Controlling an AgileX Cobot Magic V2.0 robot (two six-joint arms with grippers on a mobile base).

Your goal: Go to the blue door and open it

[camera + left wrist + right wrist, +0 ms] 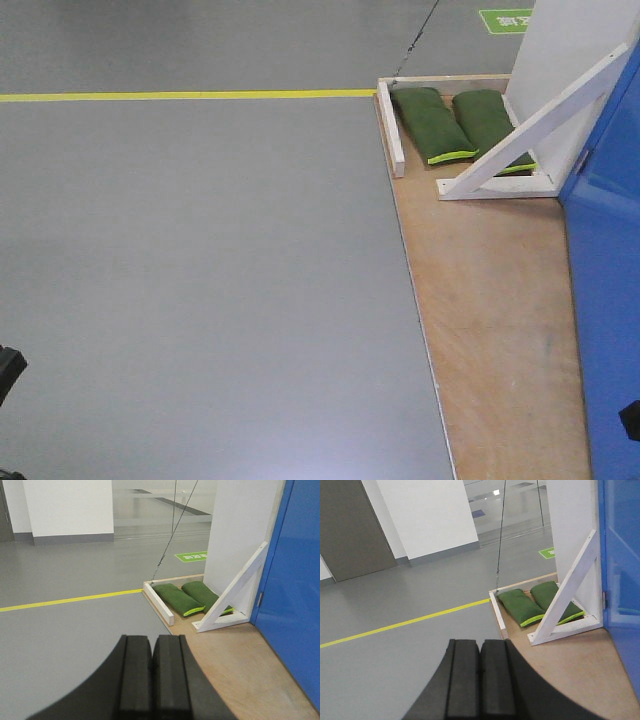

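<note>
Left claw point(151, 647) – clenched, the two black pads pressed flat together, nothing held; seen at the bottom of the left wrist view.

Right claw point(480, 650) – likewise clenched pad to pad and empty, held in front of the blue door.

Plywood platform point(490, 300) – laid on the floor, its pale edge met by the grey surface; a white wooden kerb point(392, 130) is fixed along its far left side.

Blue door point(610, 300) – tall, flat panel in bright glossy blue, faint reflections carried on its face. It is stood upright at the right-hand edge of the platform and is cut off by the right border of every view. A small silver hinge point(260, 599) is seen on its far vertical edge, where a white wall panel point(240, 530) is joined.

White diagonal brace point(540, 130) – propped from the platform up against the wall panel, just beyond the door.

Two green sandbags point(430, 125) – laid side by side behind the brace, trimmed in yellow-green.

Yellow floor line point(180, 96) – run leftward from the platform's far corner.

Green floor marking point(505, 20) – farther off; lettering too small to be read.
</note>
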